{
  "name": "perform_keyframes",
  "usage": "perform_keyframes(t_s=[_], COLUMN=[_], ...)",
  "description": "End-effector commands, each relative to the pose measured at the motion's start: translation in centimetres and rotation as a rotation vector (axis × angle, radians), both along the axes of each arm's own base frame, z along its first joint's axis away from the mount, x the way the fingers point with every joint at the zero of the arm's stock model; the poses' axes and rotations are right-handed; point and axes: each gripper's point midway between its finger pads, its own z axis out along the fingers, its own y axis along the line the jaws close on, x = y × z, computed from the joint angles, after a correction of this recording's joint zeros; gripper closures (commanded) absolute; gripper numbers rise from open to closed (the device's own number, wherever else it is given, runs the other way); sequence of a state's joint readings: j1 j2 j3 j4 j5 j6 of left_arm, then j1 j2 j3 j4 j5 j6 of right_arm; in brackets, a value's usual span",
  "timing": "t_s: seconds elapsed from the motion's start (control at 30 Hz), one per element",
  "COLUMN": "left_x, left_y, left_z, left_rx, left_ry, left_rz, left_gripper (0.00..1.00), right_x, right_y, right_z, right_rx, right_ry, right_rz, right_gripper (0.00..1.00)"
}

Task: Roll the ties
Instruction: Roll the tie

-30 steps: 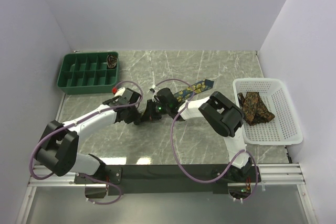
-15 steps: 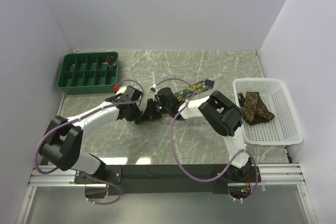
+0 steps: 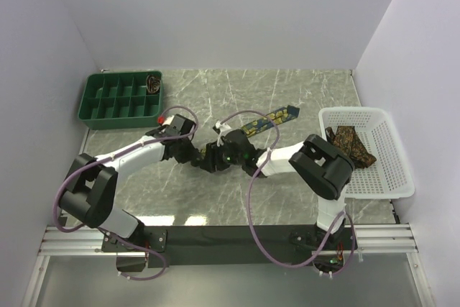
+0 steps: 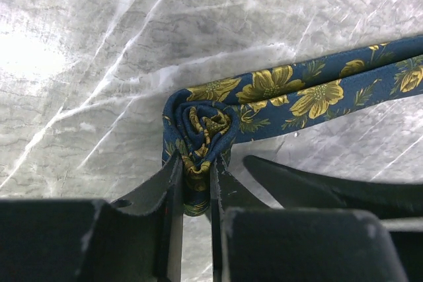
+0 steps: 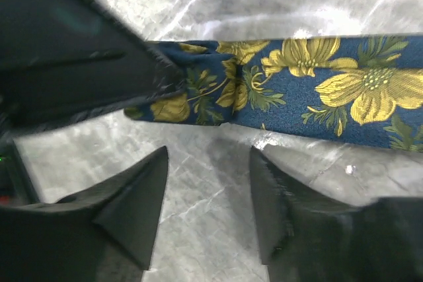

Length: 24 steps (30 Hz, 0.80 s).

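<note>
Navy fabric with yellow flowers, the tie (image 4: 291,94) lies across the middle of the marble table (image 3: 302,84), one end wound into a small tight coil that the left gripper (image 4: 196,166) pinches between nearly closed fingers. The right gripper (image 5: 208,160) stands parted just beside the flat stretch of the band, holding nothing. The brown ties (image 3: 348,145) lie in the white basket (image 3: 392,177) at the right.
</note>
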<state>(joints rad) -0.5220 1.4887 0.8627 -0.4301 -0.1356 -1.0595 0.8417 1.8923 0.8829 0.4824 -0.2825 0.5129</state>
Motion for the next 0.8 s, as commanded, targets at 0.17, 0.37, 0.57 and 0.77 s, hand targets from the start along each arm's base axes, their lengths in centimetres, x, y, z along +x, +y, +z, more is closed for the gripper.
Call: perform_keyframes(t_s=[0.17,0.37,0.57,0.77], left_x=[-0.8,-1.3,-1.9,-2.4], left_y=[0.0,-0.1,0.4,0.6], left_z=[0.1,0.2,0.1,0.2], left_rx=[-0.053,-0.075,-0.094,-0.112], left_ry=[0.051,0.077,0.093,0.104], left_rz=[0.034,0.064,0.131,0.173], left_gripper=[0.99,0.99,0.99,0.99], right_x=[0.9,0.4,0.0,0.6], right_y=[0.9,2.7,4.0,4.4], right_z=[5.1,5.6,4.3,2.2], right_rx=[-0.085,-0.176,-0.252,-0.326], right_ry=[-0.474,-0.627,-0.717,-0.753], right_rz=[-0.034,-0.029,-0.012,-0.033], right_gripper=[0.31,0.26,0.26,0.27])
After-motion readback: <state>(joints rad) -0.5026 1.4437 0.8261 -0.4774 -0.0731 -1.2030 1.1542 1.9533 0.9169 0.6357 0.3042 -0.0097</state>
